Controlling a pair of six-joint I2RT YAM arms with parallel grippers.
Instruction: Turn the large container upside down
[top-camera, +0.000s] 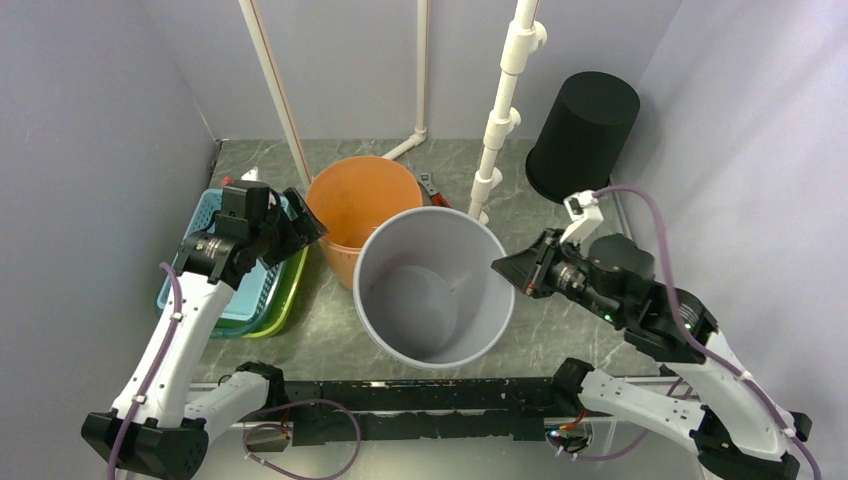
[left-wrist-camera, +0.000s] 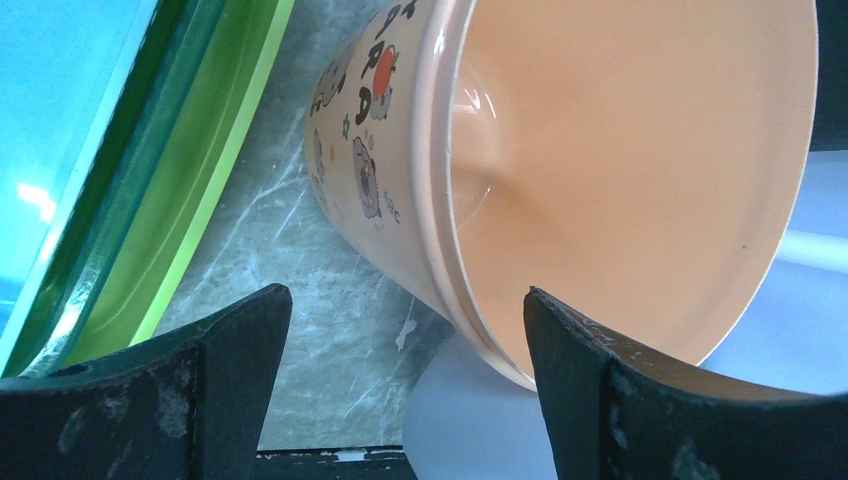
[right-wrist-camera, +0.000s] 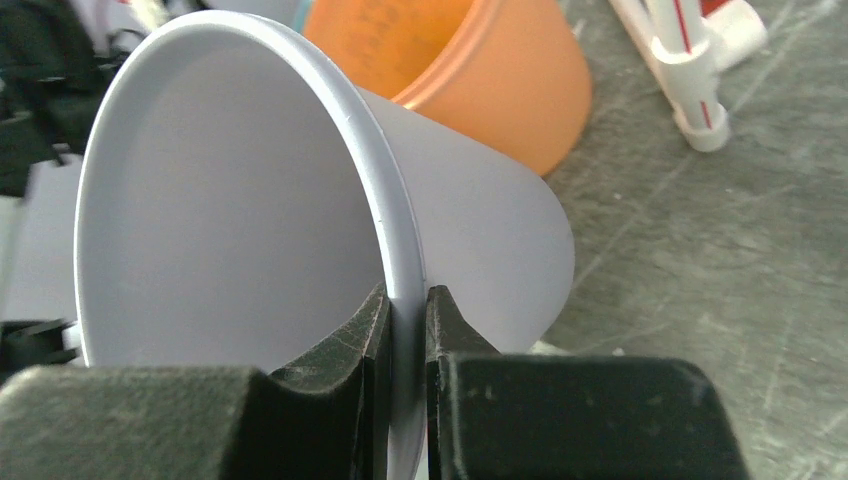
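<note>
The large grey container (top-camera: 432, 287) is held upright and open-topped above the middle of the table. My right gripper (top-camera: 507, 269) is shut on its right rim; in the right wrist view the rim (right-wrist-camera: 405, 300) is pinched between the two fingers, one inside the wall and one outside. My left gripper (top-camera: 300, 228) is open and empty, just left of the orange bucket (top-camera: 362, 213). In the left wrist view the bucket's rim (left-wrist-camera: 470, 300) lies between the spread fingers, and the grey container's wall (left-wrist-camera: 480, 420) shows below it.
A blue basket (top-camera: 215, 262) nested in a green one (top-camera: 283, 292) sits at the left. A black bucket (top-camera: 583, 135) lies upside down at the back right. White pipes (top-camera: 500, 110) stand behind the containers. Grey walls enclose the table.
</note>
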